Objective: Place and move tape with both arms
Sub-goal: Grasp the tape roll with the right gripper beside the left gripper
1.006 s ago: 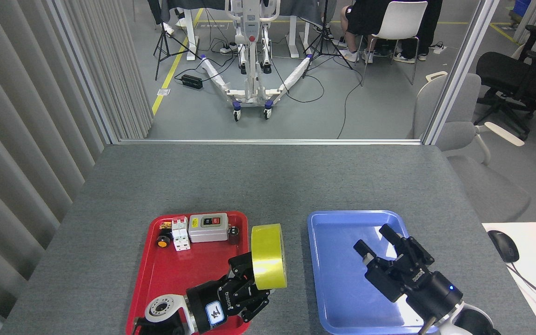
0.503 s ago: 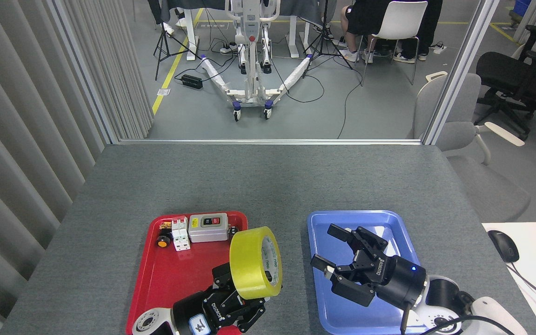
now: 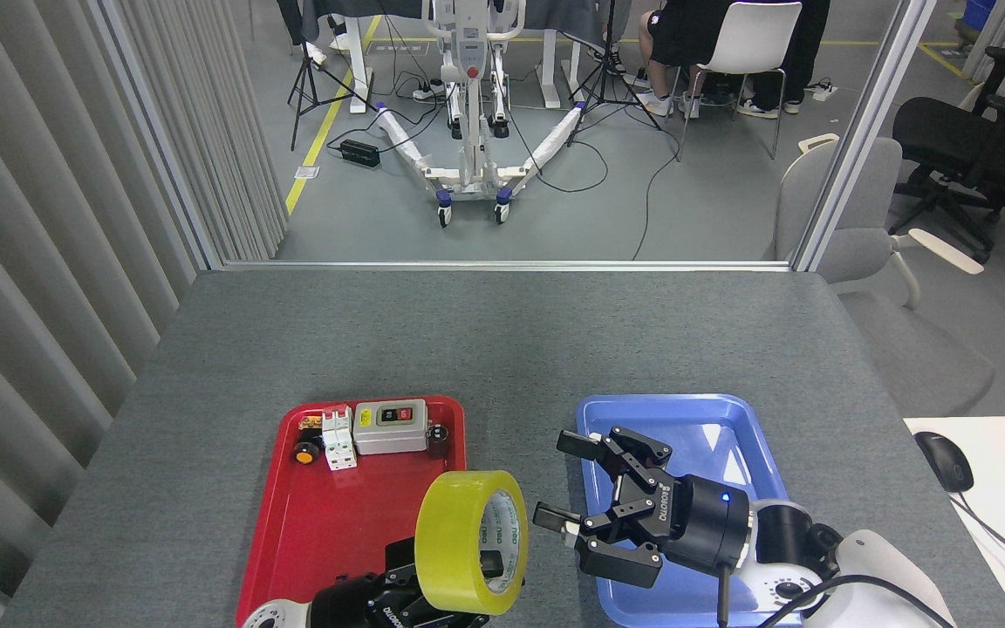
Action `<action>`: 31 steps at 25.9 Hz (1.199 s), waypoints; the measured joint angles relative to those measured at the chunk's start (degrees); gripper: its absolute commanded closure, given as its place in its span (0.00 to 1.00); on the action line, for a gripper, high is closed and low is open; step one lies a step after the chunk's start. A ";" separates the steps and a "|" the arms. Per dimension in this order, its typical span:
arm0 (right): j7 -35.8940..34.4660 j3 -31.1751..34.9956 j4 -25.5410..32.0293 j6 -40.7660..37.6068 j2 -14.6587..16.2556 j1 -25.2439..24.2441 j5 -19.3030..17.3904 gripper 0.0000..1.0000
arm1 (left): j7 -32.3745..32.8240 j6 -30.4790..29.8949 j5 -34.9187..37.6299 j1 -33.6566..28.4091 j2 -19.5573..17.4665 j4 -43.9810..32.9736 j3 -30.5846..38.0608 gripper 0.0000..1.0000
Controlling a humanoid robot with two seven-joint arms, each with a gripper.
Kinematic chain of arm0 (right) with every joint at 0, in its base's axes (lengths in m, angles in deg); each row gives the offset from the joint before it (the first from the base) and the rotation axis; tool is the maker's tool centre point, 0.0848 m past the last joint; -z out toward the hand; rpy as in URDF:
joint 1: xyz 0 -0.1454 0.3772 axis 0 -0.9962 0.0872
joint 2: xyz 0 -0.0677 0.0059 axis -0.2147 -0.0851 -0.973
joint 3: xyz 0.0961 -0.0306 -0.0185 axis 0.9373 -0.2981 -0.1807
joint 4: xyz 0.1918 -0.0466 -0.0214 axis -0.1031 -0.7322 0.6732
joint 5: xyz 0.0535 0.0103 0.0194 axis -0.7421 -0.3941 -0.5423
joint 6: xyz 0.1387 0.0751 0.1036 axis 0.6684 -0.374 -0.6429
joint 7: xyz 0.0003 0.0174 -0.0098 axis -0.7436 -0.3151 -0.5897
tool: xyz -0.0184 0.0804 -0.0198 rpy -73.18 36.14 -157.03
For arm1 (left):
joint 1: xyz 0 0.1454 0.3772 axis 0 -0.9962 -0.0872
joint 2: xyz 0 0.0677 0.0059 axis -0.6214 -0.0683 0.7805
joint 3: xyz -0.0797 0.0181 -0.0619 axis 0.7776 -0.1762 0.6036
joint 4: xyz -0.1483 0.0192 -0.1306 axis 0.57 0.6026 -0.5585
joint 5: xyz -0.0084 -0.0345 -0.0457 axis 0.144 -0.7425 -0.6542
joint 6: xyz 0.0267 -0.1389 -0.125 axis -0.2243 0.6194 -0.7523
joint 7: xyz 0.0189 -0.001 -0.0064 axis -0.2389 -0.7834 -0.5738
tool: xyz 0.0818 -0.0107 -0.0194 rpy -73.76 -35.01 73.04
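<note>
My left gripper (image 3: 446,583) grips the tape (image 3: 470,542), its black fingers closed on the lower part of the roll, one finger seen inside the core. The tape stands on edge, lifted above the right side of the red tray (image 3: 337,523), its open face and white printed core turned toward my right arm. The roll overhangs the red tray's right rim and the strip of grey table (image 3: 502,340) between the two trays. My right gripper (image 3: 568,497) is spread wide and holds nothing; its fingertips point left toward the tape, one just beside the roll's right edge with a small gap showing, no contact visible. That gripper sits over the left part of the blue tray (image 3: 729,419), which shows no loose items in its visible portion. At the far end of the red tray lie a grey switch box (image 3: 391,426), a white circuit breaker (image 3: 338,439), a small orange-capped part (image 3: 304,452) and a small dark cylinder (image 3: 438,440). A computer mouse (image 3: 943,460) rests on a white desk to the right.
</note>
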 measured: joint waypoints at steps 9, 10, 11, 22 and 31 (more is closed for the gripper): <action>-0.22 -0.34 0.10 -3.25 -0.05 -0.01 0.33 0.03 | -0.26 -3.09 1.12 -0.04 -0.41 1.54 -0.16 1.00; -0.22 -0.43 -0.09 -3.06 -0.18 -0.01 0.54 0.03 | -0.28 -3.17 1.25 -0.03 -0.48 1.54 -0.16 1.00; -0.23 -0.47 -0.22 -2.47 -0.33 0.03 0.97 0.03 | -0.30 -3.21 1.46 -0.02 -0.55 1.56 -0.16 1.00; 3.44 -3.03 -2.11 2.03 -4.95 0.13 5.40 0.17 | -0.32 -3.33 2.86 0.00 -1.21 1.58 -0.08 1.00; 4.96 -3.28 -3.20 3.22 -6.19 0.87 5.43 0.54 | -0.32 -4.46 2.90 -0.05 -1.62 1.64 -0.05 1.00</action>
